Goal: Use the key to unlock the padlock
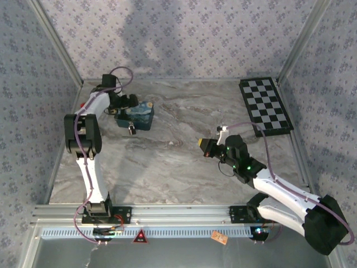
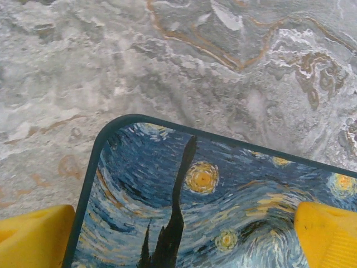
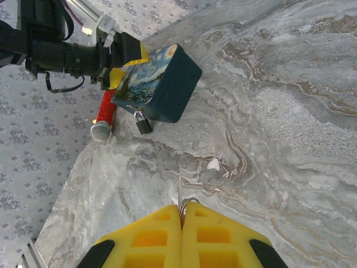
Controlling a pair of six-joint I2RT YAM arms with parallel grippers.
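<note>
Fingers [image 3: 148, 240] of the right gripper [image 3: 181, 211] are pressed together on the key [image 3: 180, 195]. We note its ring at the fingertips and a thin blade projecting forward from them.

On the left gripper [image 2: 181, 215], the fingers [image 2: 33, 240] are spread wide over a corner of the box [image 2: 139, 184]. We cannot tell whether they bear on it.

The padlock [image 3: 142, 123] hangs at the lower edge of the box's near face, shackle toward the box and body toward the table [image 3: 290, 111]. Its long axis runs roughly along the line from the box toward the table's front edge. We judge that the keyway is in the free end, though it is too small to confirm.

The governing relation is as follows. From the right wrist, the padlock lies ahead and to the left of the key, well apart from it, with open table between them. In the top view it lies to the left of the right gripper and slightly farther out. The left arm is much the nearer, but the key is with the right. In our judgement the right arm must cross toward the box and bring the blade into line with the padlock's axis.

A red microphone [image 3: 103, 118] lies just beside the box.

As to markings, the box lid carries a swirling night-sky painting. We find no legible writing or brand on any item.
</note>
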